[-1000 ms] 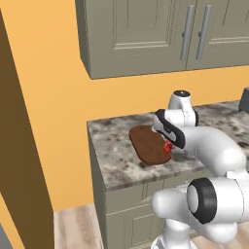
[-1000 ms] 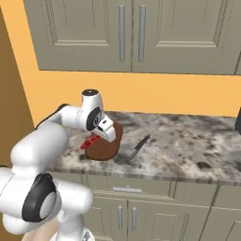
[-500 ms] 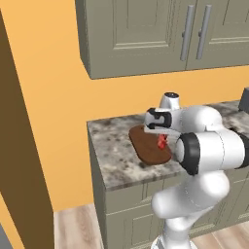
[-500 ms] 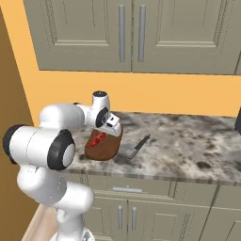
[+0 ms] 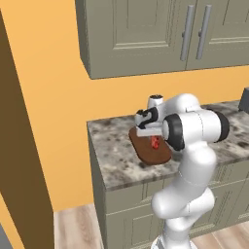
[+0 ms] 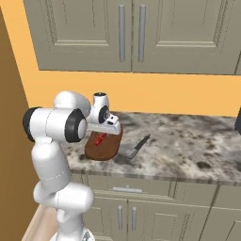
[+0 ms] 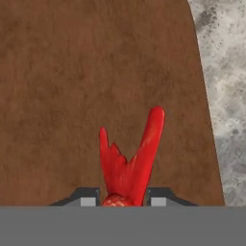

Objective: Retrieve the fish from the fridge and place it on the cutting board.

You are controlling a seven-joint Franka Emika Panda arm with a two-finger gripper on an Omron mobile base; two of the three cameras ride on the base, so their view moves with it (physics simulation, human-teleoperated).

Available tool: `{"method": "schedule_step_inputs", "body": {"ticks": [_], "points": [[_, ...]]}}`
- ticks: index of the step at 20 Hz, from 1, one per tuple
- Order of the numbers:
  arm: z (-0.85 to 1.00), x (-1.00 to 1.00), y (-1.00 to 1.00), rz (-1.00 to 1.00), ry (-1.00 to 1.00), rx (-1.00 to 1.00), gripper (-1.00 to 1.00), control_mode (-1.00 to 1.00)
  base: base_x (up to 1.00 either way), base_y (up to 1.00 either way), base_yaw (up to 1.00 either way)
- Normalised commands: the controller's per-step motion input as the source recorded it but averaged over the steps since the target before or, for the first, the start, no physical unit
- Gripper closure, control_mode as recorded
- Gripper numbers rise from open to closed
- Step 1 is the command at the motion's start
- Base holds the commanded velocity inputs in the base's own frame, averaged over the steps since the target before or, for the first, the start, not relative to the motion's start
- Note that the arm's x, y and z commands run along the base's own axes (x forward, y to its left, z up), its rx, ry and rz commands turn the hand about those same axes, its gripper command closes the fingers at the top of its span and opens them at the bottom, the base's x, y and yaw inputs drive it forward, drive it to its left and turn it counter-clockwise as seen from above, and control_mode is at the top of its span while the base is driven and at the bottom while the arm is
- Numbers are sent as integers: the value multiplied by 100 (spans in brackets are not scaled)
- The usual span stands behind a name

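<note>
A: Where's your fish (image 7: 129,161)?

B: Pinched between your gripper (image 7: 124,198) tips, jaws closed on it, hanging above the cutting board (image 7: 72,72).

A: How much room have you around it?

B: In the hand view, board spreads wide on one side; its edge meets the speckled counter (image 7: 223,72) on the other. The knife (image 6: 138,147) lies just beside the board.

No readable text or labels anywhere

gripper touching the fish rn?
Touching. In the hand view the fish sits clamped between the two fingertips of the gripper, above the cutting board.
</note>
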Motion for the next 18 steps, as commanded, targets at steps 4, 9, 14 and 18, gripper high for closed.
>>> {"method": "schedule_step_inputs", "body": {"ticks": [4, 9, 14, 18], "points": [[-60, 0, 0, 7, -4, -3, 100, -100, 0, 0, 0], [-23, 0, 0, 5, -2, 0, 100, -100, 0, 0, 0], [-5, 0, 0, 2, 0, 0, -100, -100, 0, 0, 0], [22, 0, 1, 0, 1, 2, -100, -100, 0, 0, 0]]}}
